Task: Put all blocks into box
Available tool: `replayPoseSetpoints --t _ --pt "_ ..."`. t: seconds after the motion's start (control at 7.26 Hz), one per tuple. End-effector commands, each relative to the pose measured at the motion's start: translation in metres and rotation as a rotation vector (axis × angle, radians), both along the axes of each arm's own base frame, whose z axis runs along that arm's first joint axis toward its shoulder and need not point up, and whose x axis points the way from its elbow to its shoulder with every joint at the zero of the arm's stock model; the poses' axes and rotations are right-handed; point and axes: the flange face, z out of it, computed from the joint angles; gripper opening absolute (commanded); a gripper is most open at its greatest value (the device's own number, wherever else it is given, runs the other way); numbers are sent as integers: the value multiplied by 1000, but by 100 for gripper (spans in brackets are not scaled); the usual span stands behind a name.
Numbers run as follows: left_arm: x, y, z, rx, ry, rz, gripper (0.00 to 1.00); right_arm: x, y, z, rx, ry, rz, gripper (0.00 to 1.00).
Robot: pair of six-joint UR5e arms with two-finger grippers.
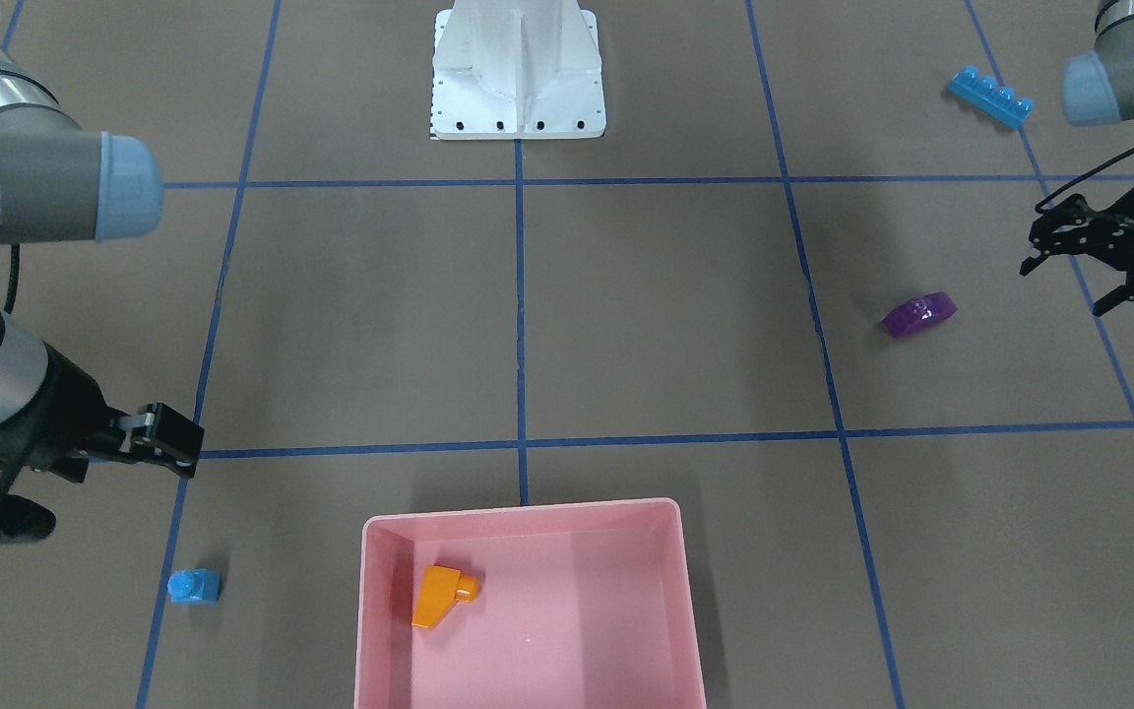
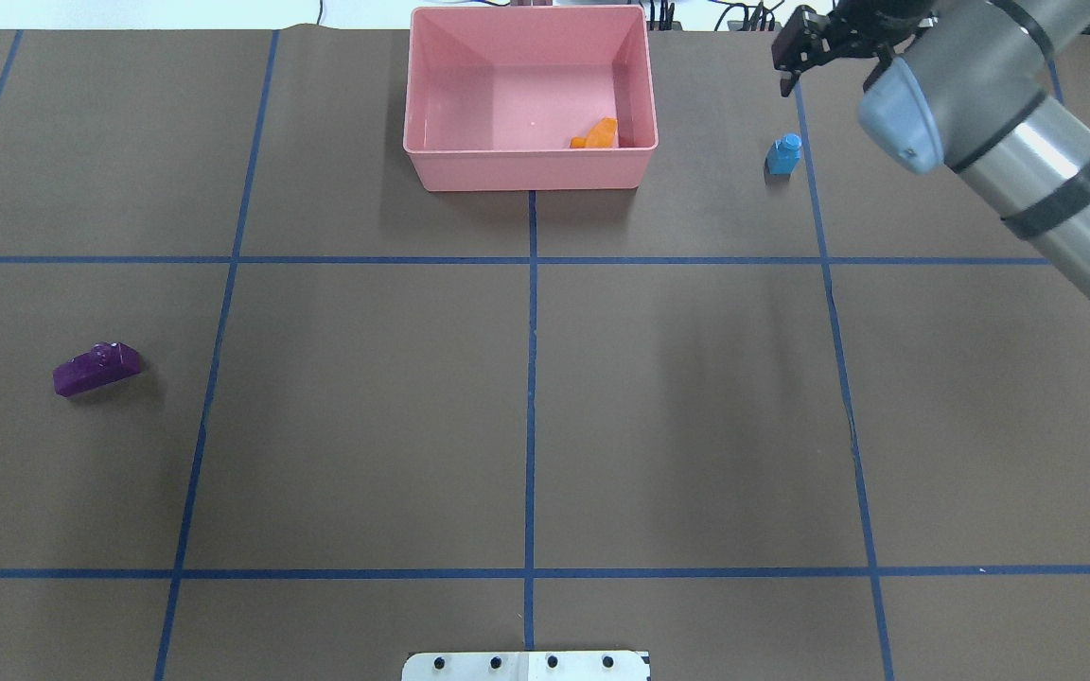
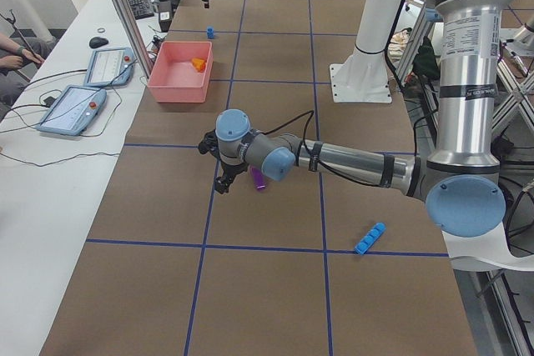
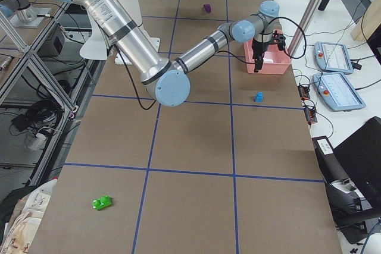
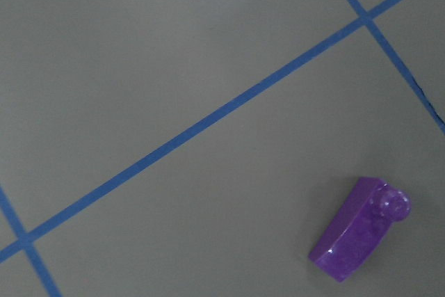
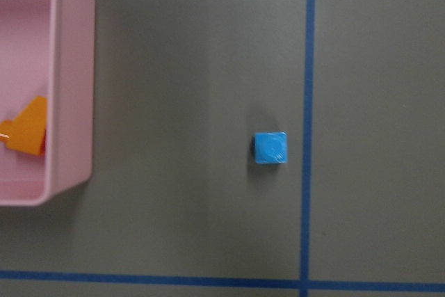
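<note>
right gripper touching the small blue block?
Apart. The front-facing view shows bare table between the right gripper and the small blue block; the right wrist view shows the block alone, no fingers on it.

In the front-facing view the pink box sits bottom centre, an orange block lying inside at its left. A tiny blue block stands bottom left. A purple block lies mid-right and a long blue block upper right. In the right-side view a green block lies lower left.
</note>
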Motion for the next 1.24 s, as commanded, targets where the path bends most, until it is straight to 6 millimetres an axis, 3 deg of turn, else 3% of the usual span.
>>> replayPoseSetpoints --t 0.0,0.14,0.69,0.83,1.1 --pt "76 26 -5 70 -20 38 100 48 67 55 34 16 -34 100" --pt "97 31 -3 101 -52 52 100 51 74 55 36 15 -34 100" --pt "134 45 20 89 -95 115 99 50 72 58 31 22 -34 100" --pt "140 49 24 85 -99 132 92 50 72 59 29 21 -35 100" --pt "143 47 23 86 -97 133 0 50 72 59 31 20 -35 100"
